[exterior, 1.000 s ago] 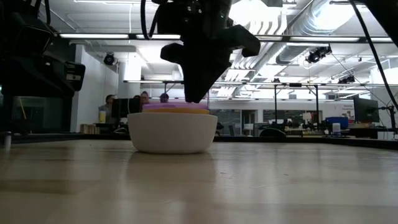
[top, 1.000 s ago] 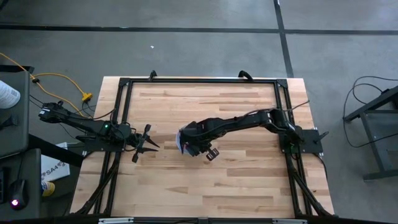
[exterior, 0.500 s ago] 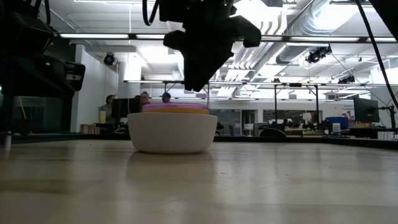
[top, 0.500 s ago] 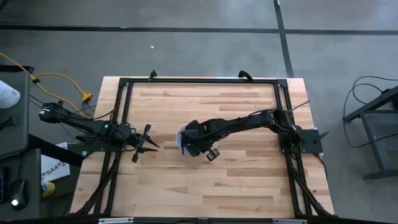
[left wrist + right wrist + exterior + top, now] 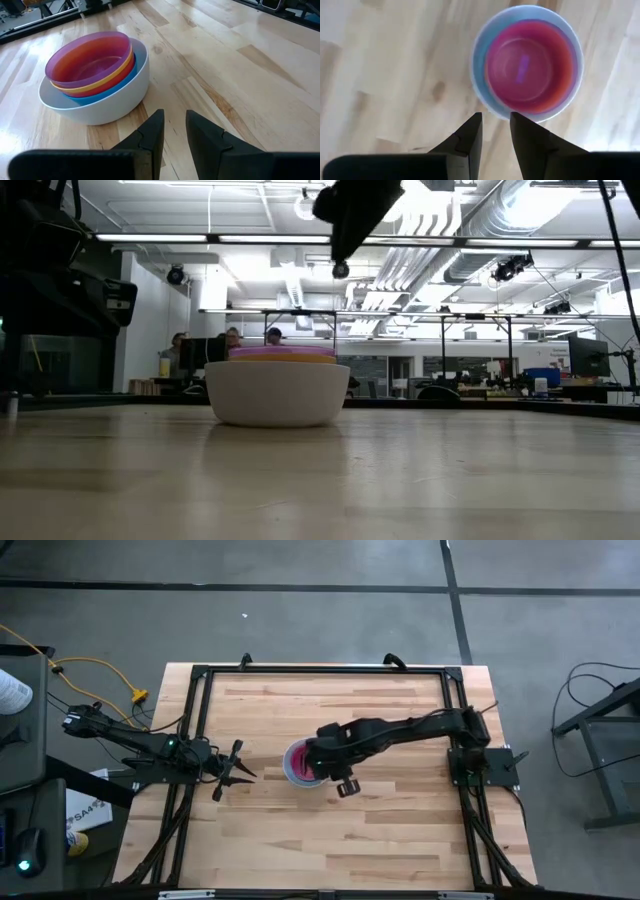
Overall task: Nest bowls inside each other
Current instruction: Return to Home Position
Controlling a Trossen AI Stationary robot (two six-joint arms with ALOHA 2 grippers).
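The bowls (image 5: pixel 95 75) stand nested in one stack at the middle of the table. The white one is outermost and rests by its base on the wood; blue, yellow, red-pink and purple sit inside it. My right gripper (image 5: pixel 495 116) hangs open well above the stack (image 5: pixel 277 390), pointing steeply down, with nothing between its fingers. In the high view it (image 5: pixel 322 772) covers the stack's right side (image 5: pixel 300 762). My left gripper (image 5: pixel 174 114) waits open and low near the table's left edge (image 5: pixel 246 772), pointing toward the bowls from a short way off.
A black frame (image 5: pixel 200 675) runs along the table's edges. The wood around the stack is bare. Beyond the far edge, people sit at desks (image 5: pixel 230 340) in the room behind.
My right gripper has risen from just over the stack's rim to well above it, shifted a little toward the table's right edge and rolled about its own axis. The bowls have stayed in place.
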